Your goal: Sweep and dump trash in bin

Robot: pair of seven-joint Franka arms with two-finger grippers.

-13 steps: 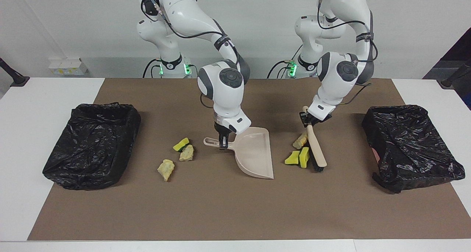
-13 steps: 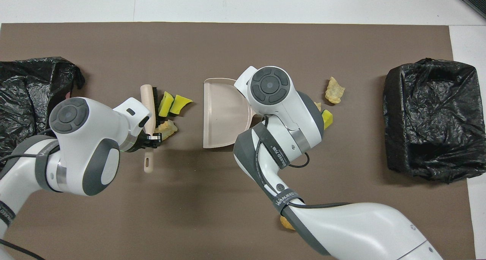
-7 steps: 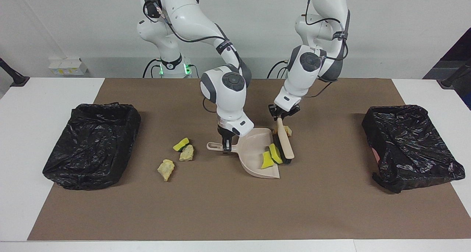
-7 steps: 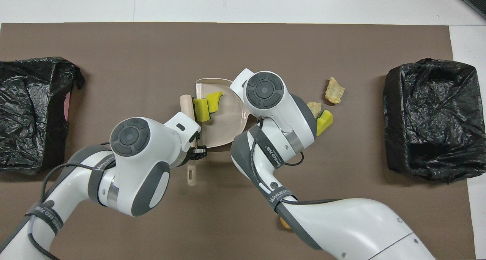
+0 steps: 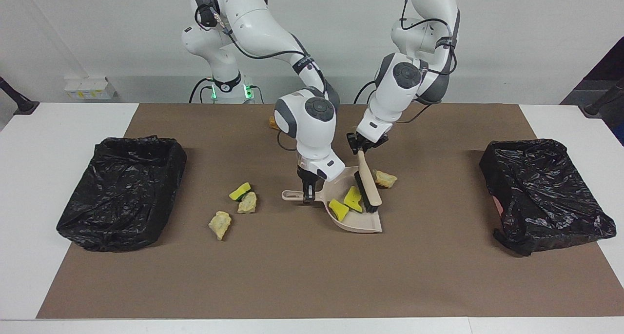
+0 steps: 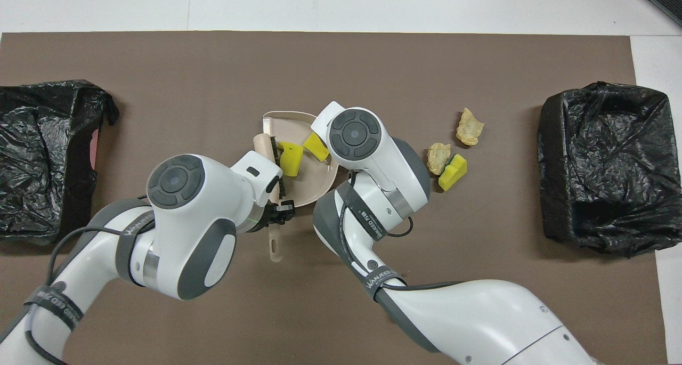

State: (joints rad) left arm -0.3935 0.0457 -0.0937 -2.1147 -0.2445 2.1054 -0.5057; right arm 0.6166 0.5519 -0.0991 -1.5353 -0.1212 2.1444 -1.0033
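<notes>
My right gripper (image 5: 308, 195) is shut on the handle of the beige dustpan (image 5: 363, 223) (image 6: 308, 183), which rests on the mat. My left gripper (image 5: 361, 148) (image 6: 277, 210) is shut on the brush (image 5: 366, 190) (image 6: 265, 145), whose bristles stand inside the pan's mouth. Two yellow sponge pieces (image 5: 338, 208) (image 5: 353, 198) of the trash lie in the pan. A pale beige chunk (image 5: 385, 179) sits on the mat beside the brush, outside the pan. Three more scraps (image 5: 240, 191) (image 5: 247, 202) (image 5: 220, 224) lie toward the right arm's end. An orange-brown lump (image 5: 272, 124) lies near the robots.
Two bins lined with black bags stand on the brown mat (image 5: 312, 275): one bin (image 5: 122, 190) (image 6: 602, 168) at the right arm's end, the other bin (image 5: 541, 192) (image 6: 42, 152) at the left arm's end. In the overhead view the right arm's wrist hides its own gripper.
The left arm swept the brush toward the dustpan, pushing two yellow pieces into it. The beige chunk stayed outside. The dustpan shifted a little toward the left arm's end.
</notes>
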